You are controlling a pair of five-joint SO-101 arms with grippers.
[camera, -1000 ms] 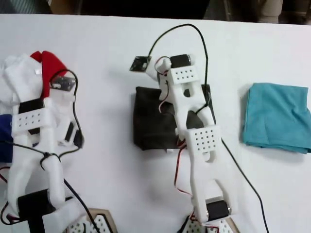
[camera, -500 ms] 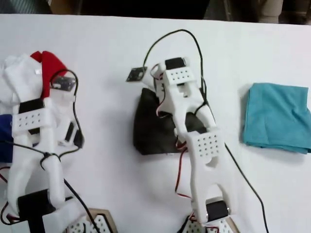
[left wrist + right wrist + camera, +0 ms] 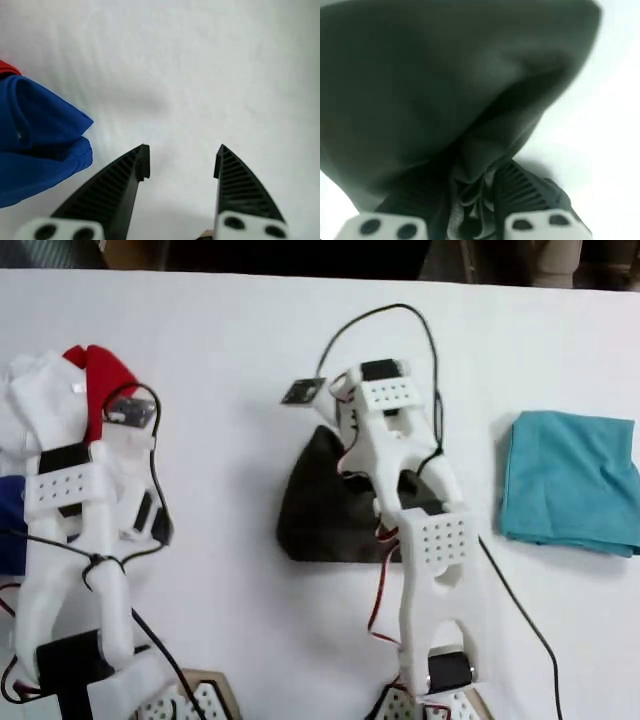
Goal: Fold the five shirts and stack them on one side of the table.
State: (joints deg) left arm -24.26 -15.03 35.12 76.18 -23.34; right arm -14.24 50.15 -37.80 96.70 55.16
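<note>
A dark shirt [image 3: 320,505] lies bunched at the table's middle, its far edge lifted. My right gripper [image 3: 475,185] is shut on a fold of this dark shirt [image 3: 445,90], and the right arm [image 3: 390,430] stands over its right part. A folded teal shirt [image 3: 570,480] rests at the right side. At the left edge lies a pile with a white shirt [image 3: 35,400], a red shirt [image 3: 105,380] and a blue shirt [image 3: 8,530]. My left gripper [image 3: 181,152] is open above bare table, beside the blue shirt [image 3: 35,145]. The left arm [image 3: 65,490] stands over that pile.
Bare white table [image 3: 220,350] spreads between the pile and the dark shirt, and along the far edge. A black cable [image 3: 400,315] loops above the right arm. The arm bases [image 3: 190,695] stand at the near edge.
The right gripper has moved right and slightly nearer, dragging the dark shirt's far left corner with it, so the flat rectangle is now bunched. The left arm has not moved.
</note>
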